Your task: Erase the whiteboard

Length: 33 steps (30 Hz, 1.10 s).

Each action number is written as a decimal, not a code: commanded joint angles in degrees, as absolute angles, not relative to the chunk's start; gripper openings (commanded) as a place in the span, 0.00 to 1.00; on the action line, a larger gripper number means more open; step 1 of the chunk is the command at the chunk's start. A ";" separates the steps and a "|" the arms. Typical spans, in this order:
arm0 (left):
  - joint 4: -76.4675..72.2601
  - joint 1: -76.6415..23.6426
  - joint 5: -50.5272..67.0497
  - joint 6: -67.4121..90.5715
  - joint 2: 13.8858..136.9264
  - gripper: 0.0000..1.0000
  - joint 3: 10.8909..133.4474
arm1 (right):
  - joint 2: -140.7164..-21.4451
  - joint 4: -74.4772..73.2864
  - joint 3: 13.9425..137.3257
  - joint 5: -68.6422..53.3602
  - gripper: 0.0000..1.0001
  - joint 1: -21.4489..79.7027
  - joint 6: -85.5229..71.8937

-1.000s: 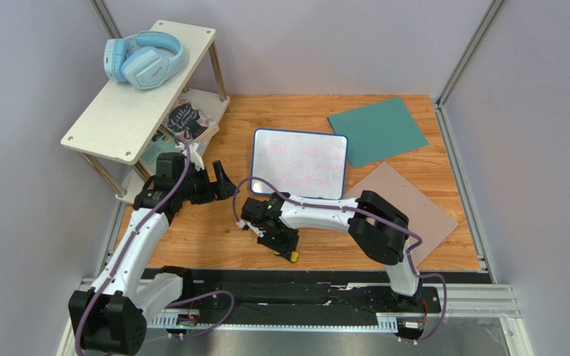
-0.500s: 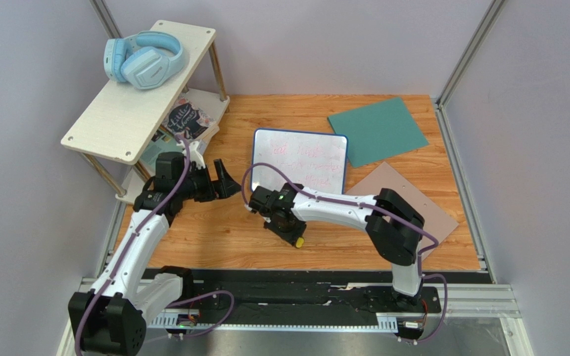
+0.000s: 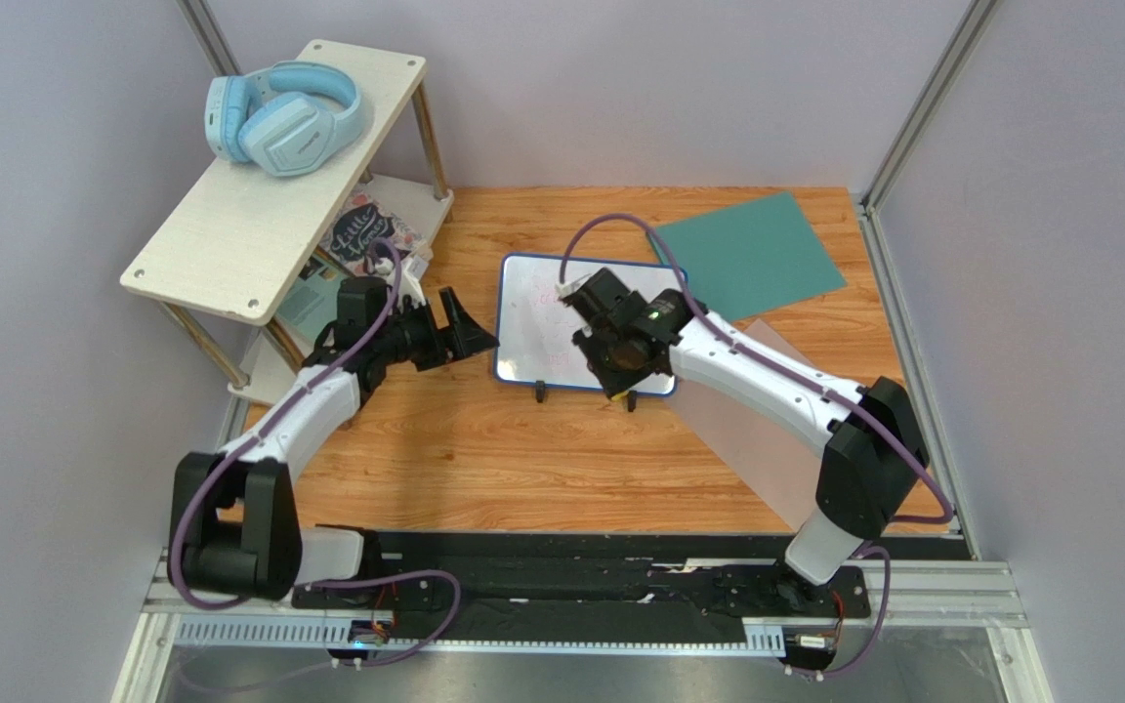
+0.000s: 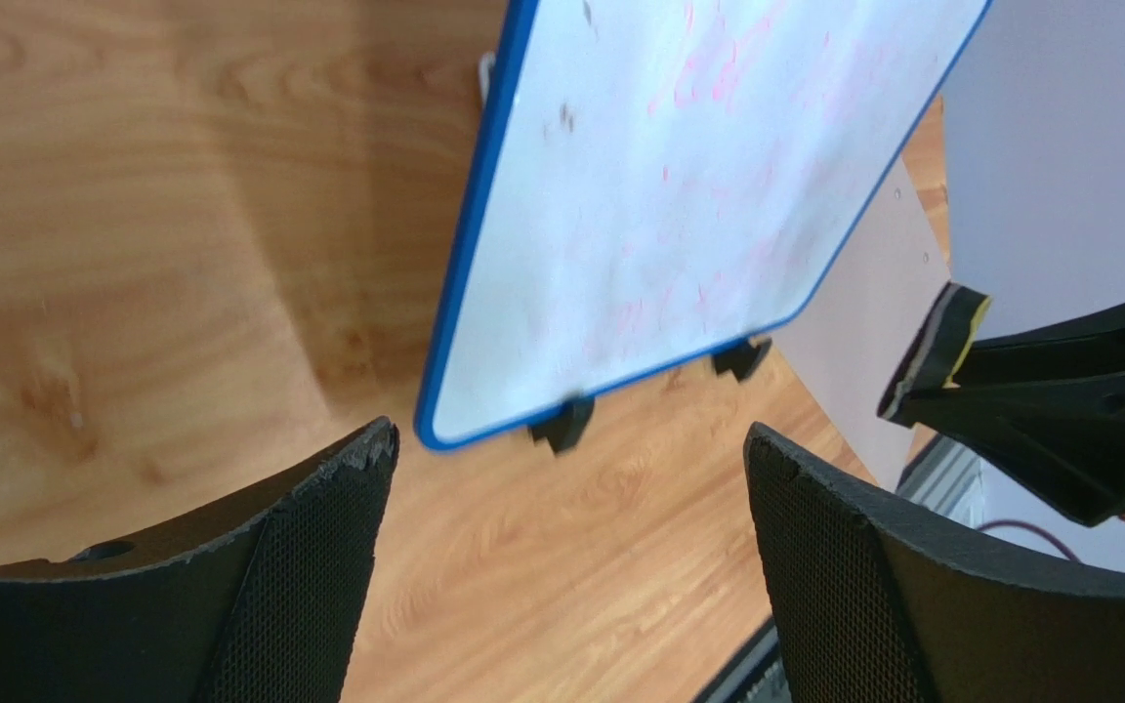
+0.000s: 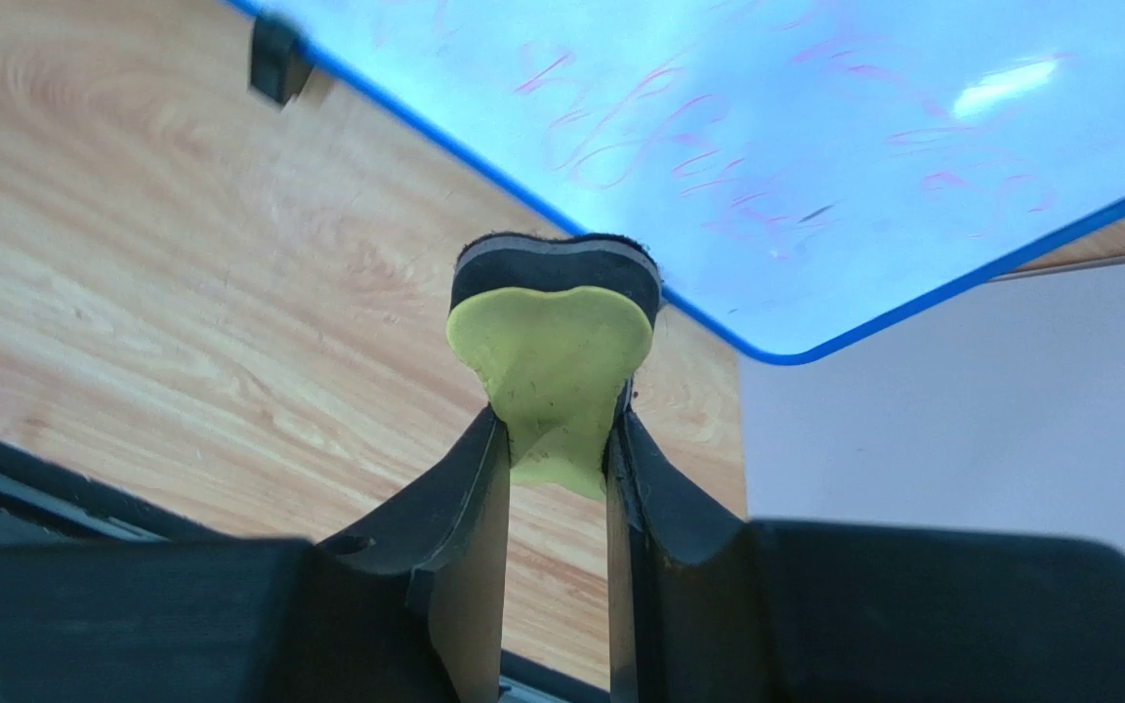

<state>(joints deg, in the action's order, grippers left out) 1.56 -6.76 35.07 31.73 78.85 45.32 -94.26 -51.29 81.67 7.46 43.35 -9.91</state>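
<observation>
The whiteboard (image 3: 539, 315) lies on the wooden table, blue-framed, with faint pink scribbles. It also shows in the left wrist view (image 4: 671, 191) and the right wrist view (image 5: 759, 132). My right gripper (image 3: 624, 356) is over the board's near right part. It is shut (image 5: 557, 440) on a yellow eraser (image 5: 554, 352), whose black felt side faces down. My left gripper (image 3: 475, 331) is open and empty (image 4: 569, 454) at the board's left edge, near its front corner. The eraser (image 4: 935, 344) also shows at the right of the left wrist view.
A teal sheet (image 3: 745, 257) lies behind and to the right of the board. A grey-brown sheet (image 3: 774, 447) lies partly under my right arm. A tilted wooden shelf (image 3: 216, 235) with blue headphones (image 3: 283, 117) and books (image 3: 371, 235) stands at the far left.
My right arm has swung from the table's front middle up onto the whiteboard, carrying the eraser. My left gripper has moved right to the board's left edge.
</observation>
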 commanded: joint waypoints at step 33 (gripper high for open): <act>-36.47 -7.82 46.24 39.81 103.27 0.80 51.60 | -95.71 -35.42 86.22 4.39 0.01 35.33 -13.18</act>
